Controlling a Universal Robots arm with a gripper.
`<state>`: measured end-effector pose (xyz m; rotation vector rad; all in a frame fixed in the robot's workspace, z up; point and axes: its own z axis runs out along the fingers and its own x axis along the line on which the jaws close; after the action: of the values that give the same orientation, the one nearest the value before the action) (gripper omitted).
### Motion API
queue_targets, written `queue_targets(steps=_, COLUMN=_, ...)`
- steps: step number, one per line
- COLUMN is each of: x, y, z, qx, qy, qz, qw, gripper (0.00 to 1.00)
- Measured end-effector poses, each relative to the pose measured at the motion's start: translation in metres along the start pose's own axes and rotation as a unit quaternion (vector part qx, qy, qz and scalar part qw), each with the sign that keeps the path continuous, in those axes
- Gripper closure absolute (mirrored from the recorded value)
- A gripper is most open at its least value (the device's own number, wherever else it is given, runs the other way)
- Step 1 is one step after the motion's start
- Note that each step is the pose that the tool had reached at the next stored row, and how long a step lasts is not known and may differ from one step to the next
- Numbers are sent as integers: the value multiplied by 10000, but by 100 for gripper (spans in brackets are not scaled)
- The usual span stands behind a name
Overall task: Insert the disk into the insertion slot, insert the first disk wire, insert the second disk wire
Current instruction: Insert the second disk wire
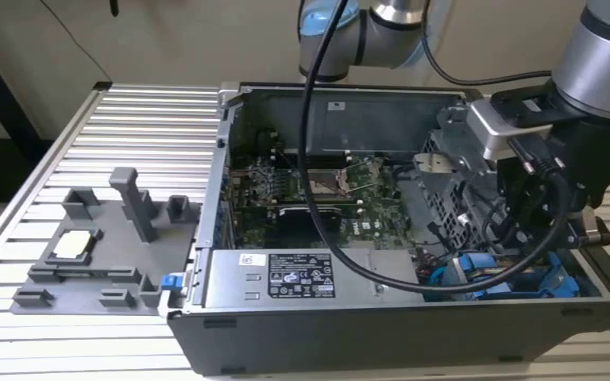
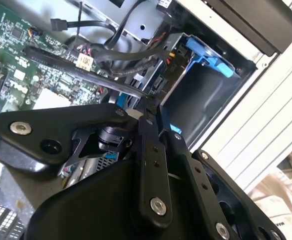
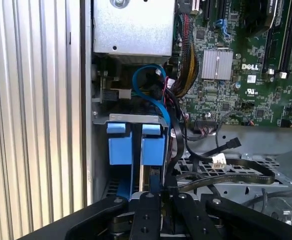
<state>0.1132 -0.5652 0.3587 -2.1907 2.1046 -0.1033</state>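
Two blue carrier ends stand side by side in the dark-grey drive cage. The disk is the one in line with my gripper and sits down in the insertion slot, level with its neighbour. In the second wrist view my gripper is shut, its black fingers meeting at the tips over the disk's edge, with blue rail showing beside them. Two loose wires lie beside the cage: one with a black plug, one with a white label. In the exterior view the arm's wrist hangs over the blue carriers.
The silver labelled power-supply box fills the case's front beside the cage. A blue cable loops between the box and the carriers. The motherboard lies deeper in the case. A grey fixture tray stands on the ribbed table at the exterior view's left.
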Motion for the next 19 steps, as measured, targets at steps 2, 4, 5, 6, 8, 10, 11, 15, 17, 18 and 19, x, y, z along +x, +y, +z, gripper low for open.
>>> queue_targets(steps=2, x=13, y=-39, z=6, qx=-41, qy=-8, qz=2, qw=10000, gripper=84)
queue_targets(steps=4, x=24, y=-74, z=11, qx=-77, qy=-18, qz=4, qw=10000, gripper=84)
queue_targets(steps=5, x=27, y=-86, z=15, qx=-97, qy=-23, qz=5, qw=10000, gripper=84)
queue_targets(steps=6, x=28, y=-94, z=19, qx=-120, qy=-27, qz=6, qw=9999, gripper=84)
queue_targets(steps=8, x=28, y=-103, z=26, qx=-171, qy=-32, qz=8, qw=9998, gripper=84)
queue_targets(steps=10, x=29, y=-109, z=30, qx=-205, qy=-37, qz=9, qw=9998, gripper=84)
queue_targets(steps=11, x=30, y=-112, z=32, qx=-211, qy=-46, qz=10, qw=9998, gripper=84)
queue_targets(steps=15, x=33, y=-135, z=46, qx=-251, qy=-78, qz=15, qw=9997, gripper=84)
queue_targets(steps=17, x=34, y=-143, z=56, qx=-273, qy=-97, qz=20, qw=9996, gripper=84)
queue_targets(steps=18, x=34, y=-144, z=62, qx=-274, qy=-107, qz=31, qw=9996, gripper=84)
queue_targets(steps=19, x=35, y=-144, z=66, qx=-274, qy=-114, qz=48, qw=9995, gripper=84)
